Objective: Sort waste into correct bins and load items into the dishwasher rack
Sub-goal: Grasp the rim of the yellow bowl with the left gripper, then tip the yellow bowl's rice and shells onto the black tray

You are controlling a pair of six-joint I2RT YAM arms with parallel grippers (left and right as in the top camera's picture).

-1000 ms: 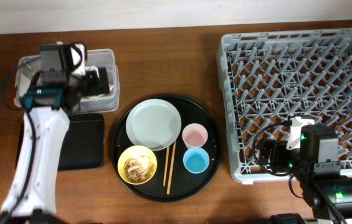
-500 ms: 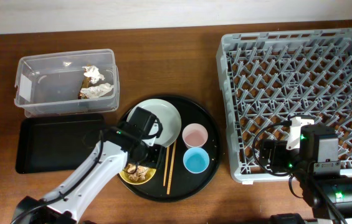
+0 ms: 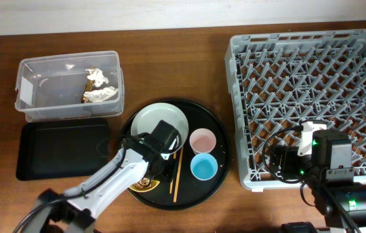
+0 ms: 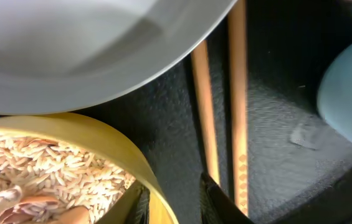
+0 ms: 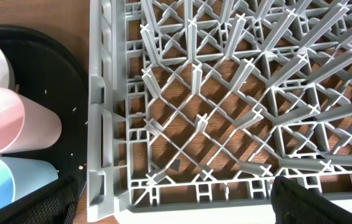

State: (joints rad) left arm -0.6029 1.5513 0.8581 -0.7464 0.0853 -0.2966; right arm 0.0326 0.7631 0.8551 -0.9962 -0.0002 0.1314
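Note:
My left gripper (image 3: 159, 165) hangs low over the yellow bowl (image 3: 141, 186) on the round black tray. In the left wrist view its jaws (image 4: 172, 194) straddle the bowl's rim (image 4: 95, 134). One finger is inside against the rim, the other outside with a dark gap left, so it is open but narrow. Beige food scraps (image 4: 51, 174) lie in the bowl. The chopsticks (image 4: 238, 93) lie just right of the outer finger. The plate (image 3: 160, 123), pink cup (image 3: 203, 140) and blue cup (image 3: 203, 167) share the tray. My right gripper (image 5: 176, 205) stands open and holds nothing over the dishwasher rack (image 3: 312, 84) at its front left corner.
The clear tub (image 3: 34, 90) at the back left holds white tissue (image 3: 102, 95) and a brown wrapper (image 3: 87, 87). The shallow black tray (image 3: 59, 152) lies in front of it. The round black tray's rim (image 3: 223, 162) almost meets the rack's left wall.
My left arm swung from the clear tub to the round tray, came down over the yellow bowl, and its jaws narrowed around the rim. The right arm has not moved.

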